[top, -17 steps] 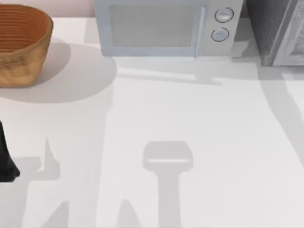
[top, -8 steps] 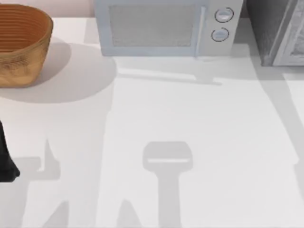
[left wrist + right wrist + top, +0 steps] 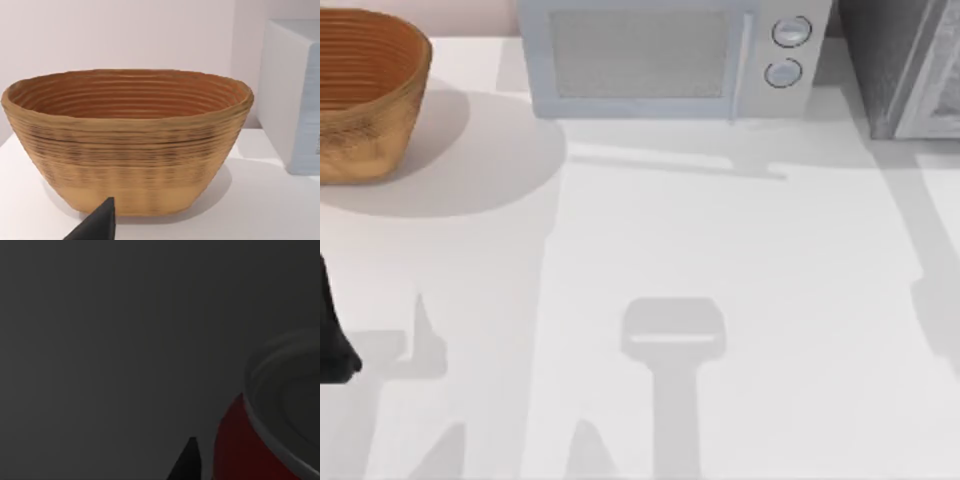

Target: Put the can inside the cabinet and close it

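The cabinet (image 3: 882, 62) stands at the back right of the table, with a dark speckled side and a paler framed door panel (image 3: 938, 90) cut off by the top view's right edge. The right wrist view is dark. In it a red can (image 3: 235, 445) with a silver rim sits close beside a dark part of my right gripper (image 3: 187, 462). I cannot tell whether the gripper holds the can. My left arm (image 3: 332, 340) is parked at the table's left edge, and my left gripper (image 3: 97, 226) points at the basket.
A woven brown basket (image 3: 365, 95) stands at the back left. A white microwave (image 3: 660, 60) with two round dials sits at the back middle. Arm shadows lie across the white table (image 3: 720, 240), and one reaches in from its right edge.
The shadow at the table's right edge has shifted toward the back. The left arm, basket, microwave and cabinet have not moved.
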Available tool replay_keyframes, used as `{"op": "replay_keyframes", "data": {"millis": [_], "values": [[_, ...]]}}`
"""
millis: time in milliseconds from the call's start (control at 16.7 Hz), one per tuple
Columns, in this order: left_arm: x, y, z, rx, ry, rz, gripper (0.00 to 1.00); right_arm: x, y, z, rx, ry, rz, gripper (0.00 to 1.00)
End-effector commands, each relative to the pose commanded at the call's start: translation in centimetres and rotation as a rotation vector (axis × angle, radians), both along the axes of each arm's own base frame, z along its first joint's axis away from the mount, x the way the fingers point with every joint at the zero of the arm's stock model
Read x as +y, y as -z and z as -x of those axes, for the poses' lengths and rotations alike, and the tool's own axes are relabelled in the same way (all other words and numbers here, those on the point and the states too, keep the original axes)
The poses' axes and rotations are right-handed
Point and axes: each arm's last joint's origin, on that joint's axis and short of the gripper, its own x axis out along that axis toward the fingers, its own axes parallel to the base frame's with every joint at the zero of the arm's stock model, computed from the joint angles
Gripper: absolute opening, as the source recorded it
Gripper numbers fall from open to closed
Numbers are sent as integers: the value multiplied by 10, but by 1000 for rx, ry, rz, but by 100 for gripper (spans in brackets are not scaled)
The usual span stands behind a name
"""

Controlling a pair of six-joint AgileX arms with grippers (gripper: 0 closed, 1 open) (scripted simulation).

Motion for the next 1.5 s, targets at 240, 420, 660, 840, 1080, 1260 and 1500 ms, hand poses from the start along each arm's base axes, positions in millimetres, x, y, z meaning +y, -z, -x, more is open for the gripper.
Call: {"op": "replay_keyframes", "data": {"millis": [240, 420, 660, 840, 1080, 1260, 1500], "values": [[0, 0, 0, 0, 0, 0, 100, -2, 7, -15, 3, 0, 0, 0], [0, 0, 0, 0, 0, 0, 100, -2, 7, -15, 4, 0, 0, 0], [0, 0, 0, 0, 0, 0, 100, -2, 7, -15, 4, 0, 0, 23], [0, 0, 0, 0, 0, 0, 100, -2, 7, -15, 4, 0, 0, 45], [0, 0, 0, 0, 0, 0, 100, -2, 7, -15, 4, 0, 0, 75], [0, 0, 0, 0, 0, 0, 100, -2, 7, -15, 4, 0, 0, 98], [0, 0, 0, 0, 0, 0, 100, -2, 7, -15, 4, 0, 0, 100]]}}
